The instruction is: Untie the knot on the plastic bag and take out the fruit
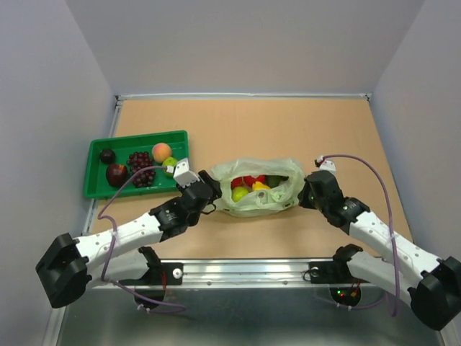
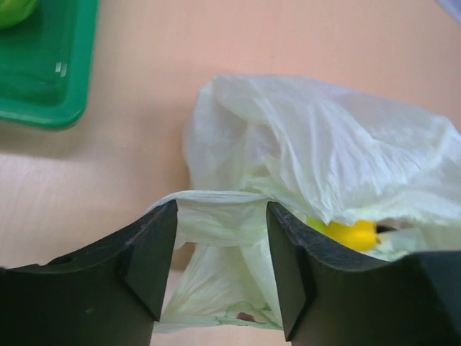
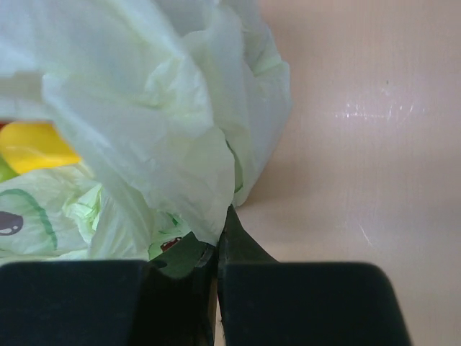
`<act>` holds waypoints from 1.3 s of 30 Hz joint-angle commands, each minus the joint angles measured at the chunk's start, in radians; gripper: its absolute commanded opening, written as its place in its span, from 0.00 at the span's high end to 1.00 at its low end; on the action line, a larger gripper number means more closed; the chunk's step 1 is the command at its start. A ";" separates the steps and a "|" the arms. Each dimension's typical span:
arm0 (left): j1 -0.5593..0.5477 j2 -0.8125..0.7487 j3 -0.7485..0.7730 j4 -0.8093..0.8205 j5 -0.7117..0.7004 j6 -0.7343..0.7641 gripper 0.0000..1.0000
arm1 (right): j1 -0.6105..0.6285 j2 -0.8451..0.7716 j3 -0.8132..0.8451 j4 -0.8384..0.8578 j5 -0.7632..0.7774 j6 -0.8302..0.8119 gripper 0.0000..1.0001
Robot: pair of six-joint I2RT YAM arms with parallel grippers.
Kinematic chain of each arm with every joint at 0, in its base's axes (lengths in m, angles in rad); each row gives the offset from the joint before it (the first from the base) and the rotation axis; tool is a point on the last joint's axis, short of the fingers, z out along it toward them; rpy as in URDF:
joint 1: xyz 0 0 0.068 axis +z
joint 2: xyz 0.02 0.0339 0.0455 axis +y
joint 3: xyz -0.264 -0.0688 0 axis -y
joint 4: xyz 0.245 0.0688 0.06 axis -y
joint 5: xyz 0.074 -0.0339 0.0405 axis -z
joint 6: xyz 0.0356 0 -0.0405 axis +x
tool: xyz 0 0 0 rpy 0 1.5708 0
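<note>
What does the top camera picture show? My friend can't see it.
A pale green plastic bag lies open on a brown table, red, yellow and green fruit showing inside. The left gripper and right gripper meet it from each side; a green tray sits left.

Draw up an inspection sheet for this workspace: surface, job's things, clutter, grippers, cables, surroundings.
Surface: tan tabletop, metal rail along its near edge.
Job's things: plastic bag at mid-table, mouth open upward; red, yellow and green fruit show inside.
Clutter: green tray at the left, holding grapes, a peach and other pieces.
Grippers: left gripper open, bag film between its fingers; right gripper shut on the bag's right edge.
Cables: purple cable looping free along each arm, neither seen touching the bag.
Surroundings: plain pale walls on three sides.
</note>
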 commanded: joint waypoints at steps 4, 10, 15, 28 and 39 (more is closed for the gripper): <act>-0.216 -0.056 0.270 -0.086 -0.008 0.106 0.33 | 0.006 -0.056 0.107 0.029 -0.043 -0.099 0.99; -0.466 0.093 0.454 -0.148 -0.192 0.046 0.39 | 0.006 -0.039 0.121 0.036 -0.073 -0.104 0.99; -0.458 0.327 0.604 -0.228 -0.240 0.029 0.43 | 0.006 -0.073 0.116 0.036 -0.090 -0.121 0.99; -0.171 0.634 0.643 -0.070 -0.040 0.073 0.41 | 0.006 -0.163 0.059 0.035 -0.143 -0.120 0.99; -0.160 0.786 0.623 -0.047 0.079 -0.017 0.19 | 0.006 -0.177 0.041 0.036 -0.158 -0.135 1.00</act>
